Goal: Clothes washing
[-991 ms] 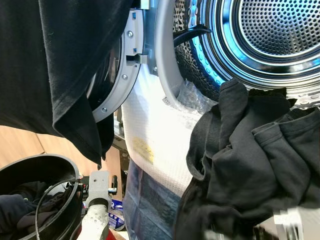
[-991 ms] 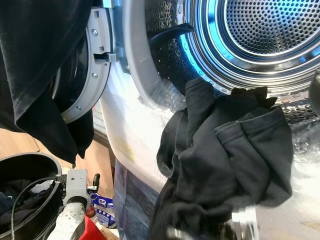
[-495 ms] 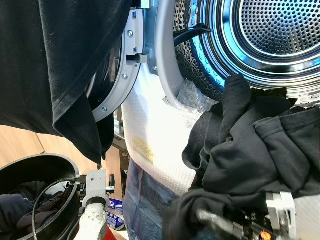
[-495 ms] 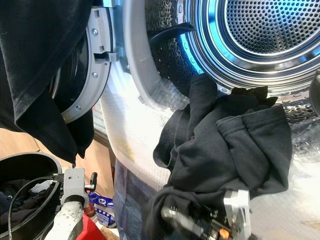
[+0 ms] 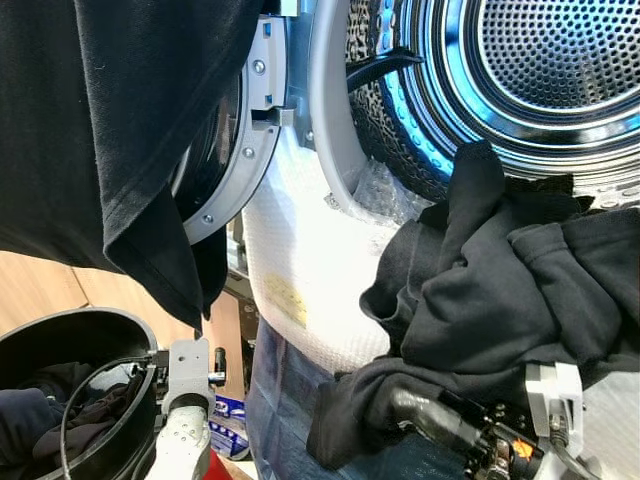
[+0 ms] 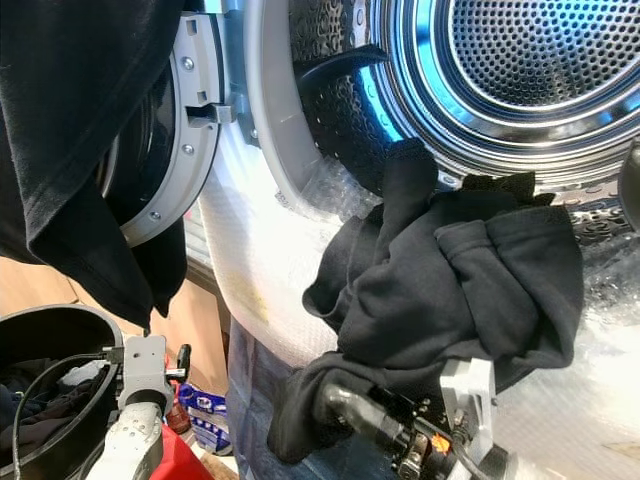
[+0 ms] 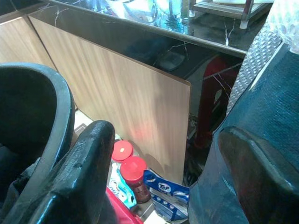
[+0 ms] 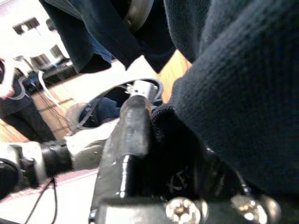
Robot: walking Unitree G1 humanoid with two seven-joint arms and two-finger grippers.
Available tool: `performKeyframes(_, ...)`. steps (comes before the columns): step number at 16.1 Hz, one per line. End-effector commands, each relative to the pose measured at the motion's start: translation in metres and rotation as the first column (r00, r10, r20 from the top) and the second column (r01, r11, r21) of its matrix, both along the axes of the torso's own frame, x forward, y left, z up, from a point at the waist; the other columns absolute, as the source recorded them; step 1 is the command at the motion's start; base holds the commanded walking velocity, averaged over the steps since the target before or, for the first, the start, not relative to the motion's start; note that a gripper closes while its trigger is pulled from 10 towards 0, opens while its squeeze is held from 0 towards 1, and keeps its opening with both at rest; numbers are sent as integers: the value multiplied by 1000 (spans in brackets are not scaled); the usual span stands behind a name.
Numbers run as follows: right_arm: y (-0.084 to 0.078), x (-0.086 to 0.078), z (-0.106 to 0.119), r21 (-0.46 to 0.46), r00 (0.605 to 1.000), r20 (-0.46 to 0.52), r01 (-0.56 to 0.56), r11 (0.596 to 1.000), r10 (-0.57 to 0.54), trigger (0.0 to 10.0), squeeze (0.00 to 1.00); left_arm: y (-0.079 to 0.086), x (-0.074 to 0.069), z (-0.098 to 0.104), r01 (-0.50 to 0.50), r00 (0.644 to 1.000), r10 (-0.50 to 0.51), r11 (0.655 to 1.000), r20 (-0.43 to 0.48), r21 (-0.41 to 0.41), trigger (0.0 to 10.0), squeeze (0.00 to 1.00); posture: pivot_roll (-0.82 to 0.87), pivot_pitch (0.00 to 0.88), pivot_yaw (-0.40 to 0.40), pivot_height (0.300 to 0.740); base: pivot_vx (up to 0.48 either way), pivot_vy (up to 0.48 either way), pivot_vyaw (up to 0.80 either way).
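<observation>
A bunched dark grey garment hangs against the lower rim of the washing machine's open steel drum, its top corner reaching over the rim. My right gripper is under the bundle, shut on its lower fold; in the right wrist view one black finger presses into the cloth. My left arm hangs low beside a black laundry basket that holds more dark clothes. The left gripper is open with nothing between its fingers.
A black cloth is draped over the open washer door at the upper left. Bubble wrap covers the washer's front. A wooden cabinet, red-capped bottles and a blue packet stand low beside the basket.
My right gripper has risen into view with the garment, pushing the bundle higher against the drum rim. The left arm has barely moved.
</observation>
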State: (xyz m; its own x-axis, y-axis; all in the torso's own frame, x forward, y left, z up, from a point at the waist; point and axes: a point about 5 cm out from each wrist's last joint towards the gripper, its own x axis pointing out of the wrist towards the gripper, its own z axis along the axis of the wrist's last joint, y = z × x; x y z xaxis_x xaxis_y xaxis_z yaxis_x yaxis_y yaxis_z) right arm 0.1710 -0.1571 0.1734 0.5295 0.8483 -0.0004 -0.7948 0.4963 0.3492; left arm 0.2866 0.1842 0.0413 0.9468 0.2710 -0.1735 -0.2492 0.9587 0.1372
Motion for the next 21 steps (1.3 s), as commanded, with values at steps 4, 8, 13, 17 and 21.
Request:
performKeyframes(4,-8,-3,13,-128,995,99,-17,992,30,0,0,-2,3,0,5,1000,-5,1000,-1,-11,10000,0,-128,20,-62,740,0,0,0)
performKeyframes(8,-14,-8,31,-263,971,187,-98,960,151,0,0,-3,5,1,12,1000,-12,1000,-1,-11,10000,0,-146,19,-49,740,0,0,0)
performKeyframes(13,-13,1,117,-203,825,524,-123,971,214,0,0,-3,7,2,17,1000,-17,1000,1,-11,10000,0,-144,12,-47,740,0,0,0)
performKeyframes(17,-7,17,186,32,685,727,-103,994,48,0,0,-6,9,2,22,1000,-22,1000,0,-18,10000,0,-161,10,-47,740,0,0,0)
performKeyframes(21,18,61,214,194,660,742,-45,980,-117,0,0,-11,11,2,27,1000,-27,999,1,-27,10000,0,-161,8,-48,740,0,0,0)
